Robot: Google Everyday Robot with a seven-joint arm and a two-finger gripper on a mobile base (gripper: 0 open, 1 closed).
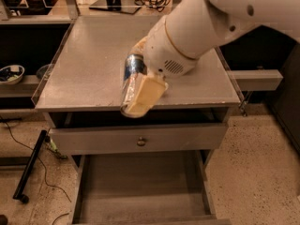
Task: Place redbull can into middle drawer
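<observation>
My gripper (134, 106) hangs over the front edge of the grey cabinet top (89, 64), pointing down and toward the front. It is shut on the redbull can (131, 71), a slim blue-and-silver can held tilted between the cream fingers (146, 93). The can is off the top, in the air. The middle drawer (140, 191) is pulled wide open below, a shallow grey box with a bare floor. It lies lower and nearer to the front than the can.
A shut grey drawer front with a round brass knob (141, 141) sits between the top and the open drawer. The white arm (211, 22) covers the right back of the top. A bowl (10, 73) rests on a left shelf. A black bar (30, 165) and cables lie on the floor at left.
</observation>
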